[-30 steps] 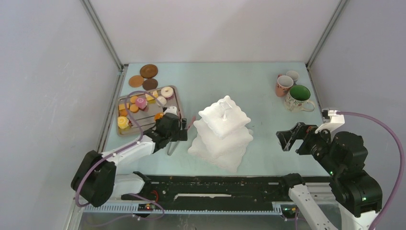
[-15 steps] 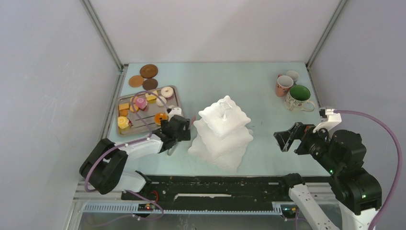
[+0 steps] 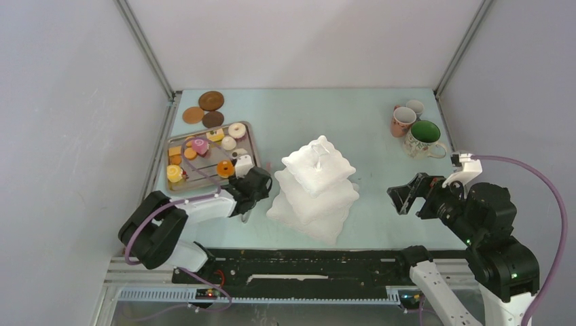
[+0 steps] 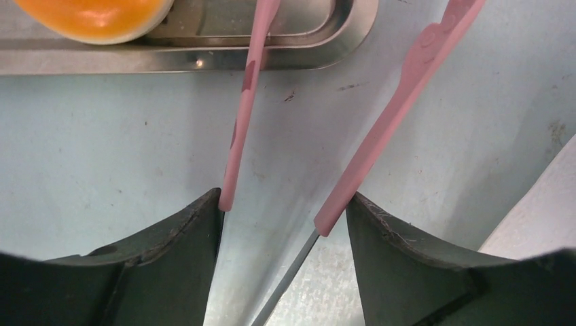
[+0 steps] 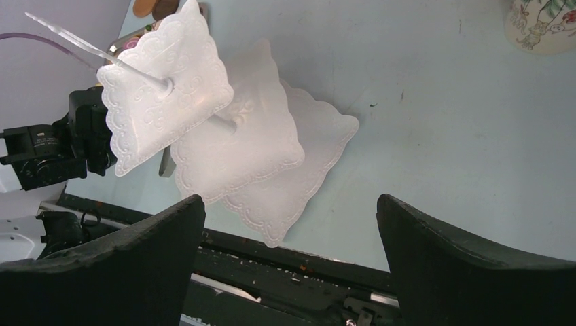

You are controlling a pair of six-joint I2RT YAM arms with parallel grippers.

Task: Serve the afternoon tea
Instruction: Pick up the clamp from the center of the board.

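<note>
The white three-tier stand is at the table's middle, its tiers bare; it also shows in the right wrist view. My left gripper is low between the tray and the stand. In the left wrist view it grips pink tongs, whose spread arms press against both fingers. An orange donut lies in the tray just ahead. My right gripper is open and empty, right of the stand, also in its own view. Donuts, biscuits and cakes lie in the tray.
The grey metal tray is at the left, its near rim in the left wrist view. Three brown coasters lie behind it. The pink mug, small pale mug and green-inside mug stand at the back right.
My left gripper has moved slightly down, staying between the tray's corner and the stand. My right gripper has drifted slightly left.
</note>
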